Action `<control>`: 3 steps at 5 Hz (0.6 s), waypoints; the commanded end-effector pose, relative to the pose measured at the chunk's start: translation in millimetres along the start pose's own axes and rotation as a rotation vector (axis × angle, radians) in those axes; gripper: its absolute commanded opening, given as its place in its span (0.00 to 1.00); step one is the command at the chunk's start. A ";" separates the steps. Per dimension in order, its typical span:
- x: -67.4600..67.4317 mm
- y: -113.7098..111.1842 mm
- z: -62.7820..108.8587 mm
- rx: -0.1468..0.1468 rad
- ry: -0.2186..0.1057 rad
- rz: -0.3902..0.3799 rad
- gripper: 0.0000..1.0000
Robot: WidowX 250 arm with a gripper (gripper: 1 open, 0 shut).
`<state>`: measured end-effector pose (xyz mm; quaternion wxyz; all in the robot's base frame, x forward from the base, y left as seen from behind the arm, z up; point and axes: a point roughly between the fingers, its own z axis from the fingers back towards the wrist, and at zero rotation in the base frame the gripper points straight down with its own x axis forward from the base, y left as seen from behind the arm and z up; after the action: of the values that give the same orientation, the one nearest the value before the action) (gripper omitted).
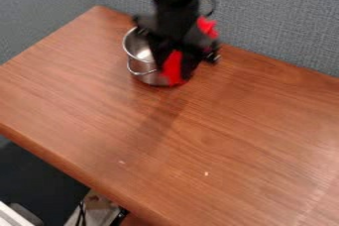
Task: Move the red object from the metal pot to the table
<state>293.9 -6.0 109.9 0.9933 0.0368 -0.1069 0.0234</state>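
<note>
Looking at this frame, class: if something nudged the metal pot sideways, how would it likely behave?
The metal pot looks wide and low with a flat base, so it would probably slide on the smooth wooden table rather than tip. Its shiny steel walls suggest a rigid, slippery surface. It appears empty, so it is likely fairly light.

The metal pot [149,56] stands on the table [199,141], toward its far edge and a little left of the middle. The gripper [176,66] hangs over the pot's right side, pointing down, its arm rising out of the top of the view. The red object [173,68] sits between the fingers, in front of the pot's right rim. A wall [284,12] runs behind the table.
</note>
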 end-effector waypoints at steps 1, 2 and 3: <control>24.5 -23.6 14.7 -0.017 -0.052 -0.007 0.00; 26.8 -45.5 8.6 -0.023 -0.046 0.001 0.00; 27.5 -46.0 1.8 -0.015 -0.039 0.022 0.00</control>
<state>314.7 -49.7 100.6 0.9938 0.0304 -0.1008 0.0353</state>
